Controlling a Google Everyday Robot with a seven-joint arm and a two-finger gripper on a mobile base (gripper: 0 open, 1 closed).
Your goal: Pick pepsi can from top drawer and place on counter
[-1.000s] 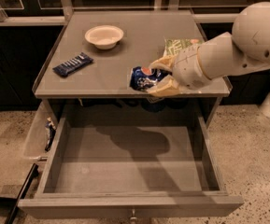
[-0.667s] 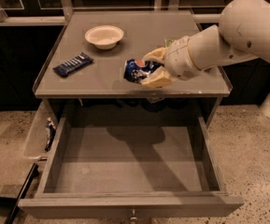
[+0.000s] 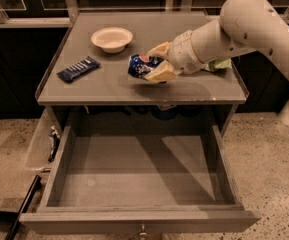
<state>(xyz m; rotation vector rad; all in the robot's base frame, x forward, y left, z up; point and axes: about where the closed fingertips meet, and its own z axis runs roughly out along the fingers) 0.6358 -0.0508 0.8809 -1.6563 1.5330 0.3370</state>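
Note:
My gripper [image 3: 156,63] is shut on the pepsi can [image 3: 140,65], a blue dented can held on its side. It hangs just above the middle of the counter [image 3: 104,86], close to the surface. The white arm reaches in from the upper right. The top drawer [image 3: 134,176] is pulled fully open below the counter and its grey floor holds nothing; a small knob [image 3: 143,230] shows on its front.
A white bowl [image 3: 112,38] stands at the back left of the counter. A dark blue snack bar wrapper [image 3: 78,68] lies at the left. A green-yellow bag [image 3: 216,65] lies behind my arm at the right. Speckled floor surrounds the cabinet.
My gripper has carried the pepsi can leftward and farther back over the counter, from near its front right edge to above its middle.

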